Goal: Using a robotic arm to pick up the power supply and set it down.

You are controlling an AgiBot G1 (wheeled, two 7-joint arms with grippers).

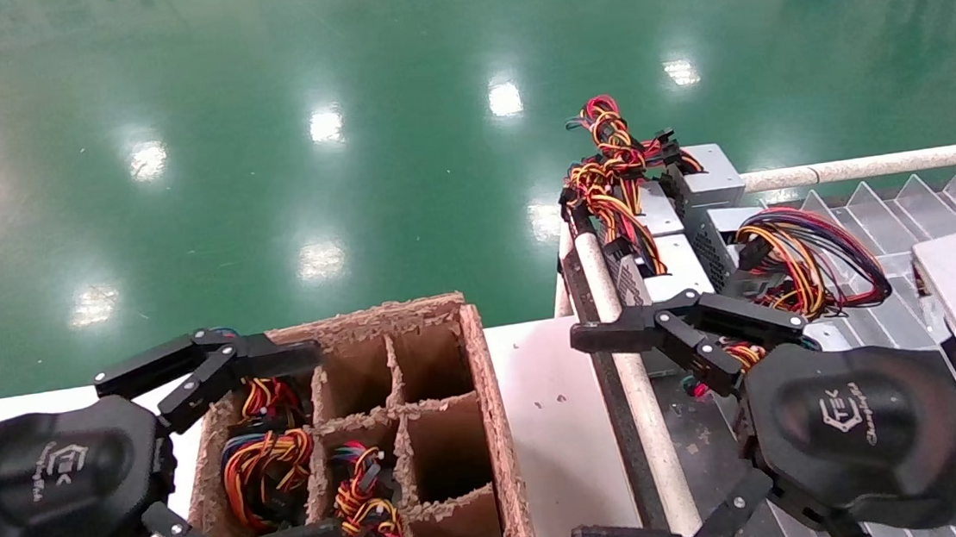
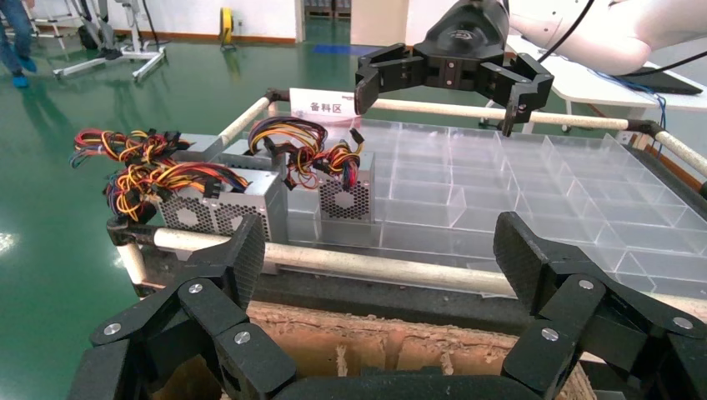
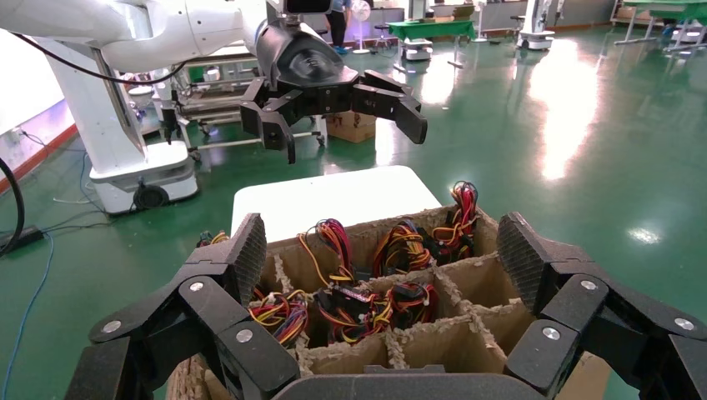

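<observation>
Both grippers hover with fingers spread, left gripper (image 1: 286,445) over cardboard divider box (image 1: 490,406), right gripper (image 1: 610,439) near power supply (image 1: 703,223) on rack.

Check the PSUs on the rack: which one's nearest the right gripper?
The power supply with the short red-yellow wire bundle, partly under the open right gripper. The others sit farther back with orange-red bundles.

Cardboard box (image 1: 490,406) near end cut off by head view's lower edge; units inside hidden under wires (image 1: 266,464).

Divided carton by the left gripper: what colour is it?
Brown cardboard carton; clearest in the head view.
</observation>
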